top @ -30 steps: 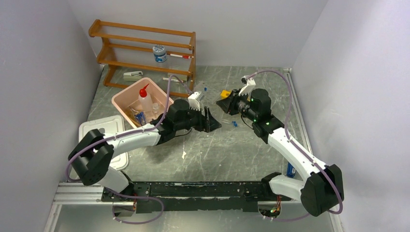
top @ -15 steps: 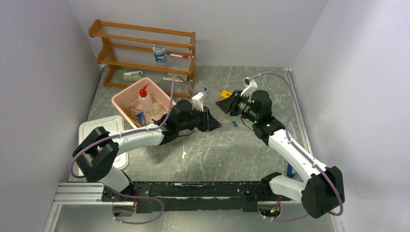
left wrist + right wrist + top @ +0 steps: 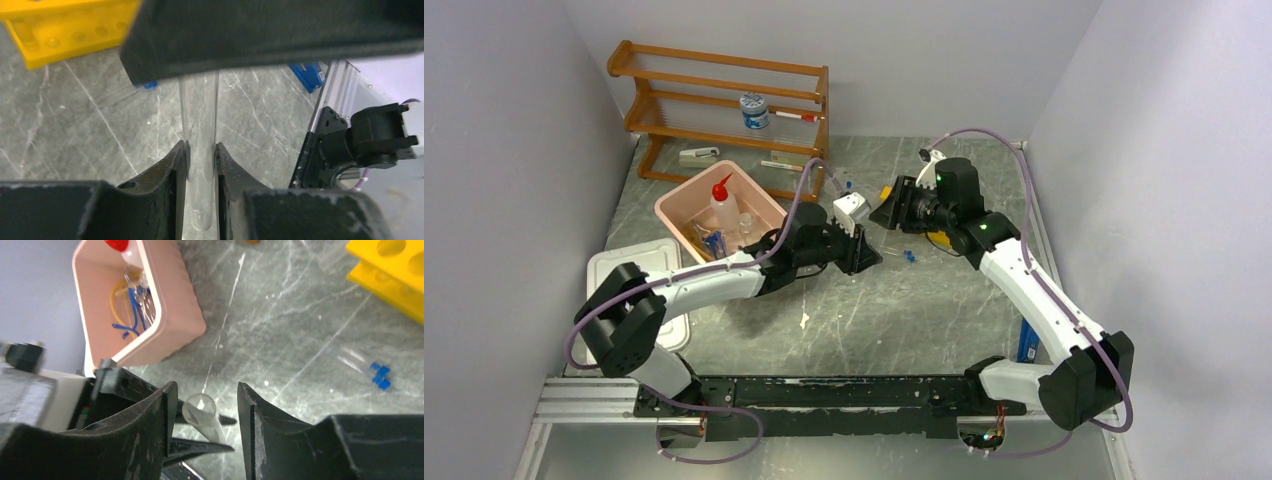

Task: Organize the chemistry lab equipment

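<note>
In the pink tub (image 3: 686, 205) at left, the red-nozzled squeeze bottle (image 3: 723, 208) stands over a blue and amber tangle too small to sort out. The left pincer (image 3: 200, 150) is clamped on a clear tube (image 3: 199, 115). The tube's upper end is hidden in the left wrist view by the right pincer (image 3: 206, 390), whose jaws stand apart either side of the tube's open mouth. The yellow rack (image 3: 390, 275) is cut off at the frame edge, and the blue-capped tubes (image 3: 377, 375) lie faint on the counter (image 3: 300, 330).

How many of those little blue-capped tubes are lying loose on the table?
2 for sure: one blue-capped tube and a second right beside it, on the table near the yellow rack. A blue speck by the wooden shelf may be a third.
</note>
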Available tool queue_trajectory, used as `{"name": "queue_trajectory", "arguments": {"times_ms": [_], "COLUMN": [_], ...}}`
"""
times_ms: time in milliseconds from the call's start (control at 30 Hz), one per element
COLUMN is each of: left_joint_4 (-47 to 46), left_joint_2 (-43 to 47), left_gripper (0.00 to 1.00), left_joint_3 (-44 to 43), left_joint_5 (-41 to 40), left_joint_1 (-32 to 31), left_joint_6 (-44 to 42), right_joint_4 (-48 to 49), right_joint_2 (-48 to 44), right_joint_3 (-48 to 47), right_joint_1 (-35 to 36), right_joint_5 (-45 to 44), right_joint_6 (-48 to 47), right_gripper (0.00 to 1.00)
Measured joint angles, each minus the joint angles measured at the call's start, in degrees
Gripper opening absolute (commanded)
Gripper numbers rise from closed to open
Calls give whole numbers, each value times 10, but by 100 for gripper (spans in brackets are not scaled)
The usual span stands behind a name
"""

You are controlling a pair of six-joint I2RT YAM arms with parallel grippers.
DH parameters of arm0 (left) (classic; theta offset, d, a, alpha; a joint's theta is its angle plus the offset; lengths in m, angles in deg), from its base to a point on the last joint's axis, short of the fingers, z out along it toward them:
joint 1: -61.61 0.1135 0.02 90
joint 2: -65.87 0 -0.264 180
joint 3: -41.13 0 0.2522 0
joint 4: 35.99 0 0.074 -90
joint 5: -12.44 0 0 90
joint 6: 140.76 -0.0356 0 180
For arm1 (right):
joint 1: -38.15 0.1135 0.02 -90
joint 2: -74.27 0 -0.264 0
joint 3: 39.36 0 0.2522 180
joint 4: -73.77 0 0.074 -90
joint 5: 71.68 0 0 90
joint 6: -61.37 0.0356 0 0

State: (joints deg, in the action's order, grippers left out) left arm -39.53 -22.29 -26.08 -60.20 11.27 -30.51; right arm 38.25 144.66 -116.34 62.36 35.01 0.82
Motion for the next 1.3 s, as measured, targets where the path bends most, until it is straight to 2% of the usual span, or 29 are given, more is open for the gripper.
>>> {"name": "queue_trajectory", "arguments": {"times_ms": [100,167,333,400,433,567,667,900,967,1167,1300], "left_joint_4": [12,16,29,30,30,29,40,51,51,47,46], "left_joint_2": [0,0,0,0,0,0,9,95,130,209,222], "left_gripper": [5,5,5,9,15,54,72,88,95,97,90], "left_joint_3": [-10,-13,-13,-13,-13,-13,-13,-8,-6,25,59], "left_joint_5": [0,-1,-1,-1,-1,-7,-26,-97,-115,-144,-131], "left_joint_1": [0,0,0,0,0,0,0,8,12,25,41], "left_joint_6": [-37,-55,-80,-85,-87,-89,-85,-85,-87,-83,-78], "right_joint_4": [-37,-55,-70,-68,-68,-64,-61,-58,-39,55,128], "right_joint_2": [-2,-2,-2,-2,-2,-4,-12,-14,-11,24,65], "right_joint_3": [0,-1,-1,-1,-1,-1,-4,-79,-100,-99,-71], "right_joint_1": [0,0,0,1,1,2,1,1,1,1,1], "right_joint_5": [7,7,10,11,11,5,-25,-156,-205,-302,-333], "right_joint_6": [0,-1,-4,-3,-3,-7,-15,-80,-110,-193,-230], "right_gripper": [48,44,29,22,18,14,14,13,13,12,12]}}
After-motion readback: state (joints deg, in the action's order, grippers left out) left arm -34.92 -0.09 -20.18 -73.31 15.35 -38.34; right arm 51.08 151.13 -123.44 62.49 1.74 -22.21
